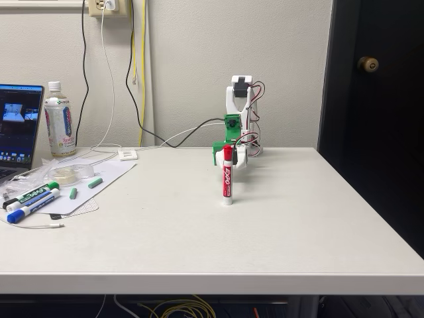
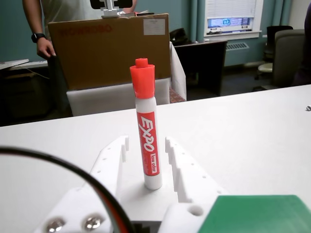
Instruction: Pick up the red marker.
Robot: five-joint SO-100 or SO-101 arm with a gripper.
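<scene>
In the fixed view, a laptop (image 1: pixel 18 129) sits at the left edge of the table (image 1: pixel 265 232), partly cut off by the frame. Just to its right, near the rear edge, a capped drink bottle (image 1: pixel 58 120) stands upright. In front of these, a white sheet (image 1: pixel 93 182) carries a green-capped marker (image 1: pixel 33 193) and a blue-capped marker (image 1: pixel 30 207), lying side by side, with two small green caps (image 1: pixel 95 182) close by.

The red marker (image 1: pixel 227 175) stands upright on its base near the middle of the table, red cap on top, EXPO label facing the camera. The arm (image 1: pixel 240 119), white and green, is mounted at the rear edge directly behind the marker, with red and black wires along it. The gripper (image 1: pixel 228 159) is lowered to the table behind the marker.

In the wrist view, the red marker (image 2: pixel 147 128) stands between the two white fingers (image 2: pixel 111 162) of the gripper (image 2: pixel 147 145). The jaws are spread apart, with a visible gap on each side of the marker barrel; neither finger touches it. Beyond the far table edge, a cardboard box (image 2: pixel 109 48) stands with a person (image 2: pixel 46 24) beside it at the left.
</scene>
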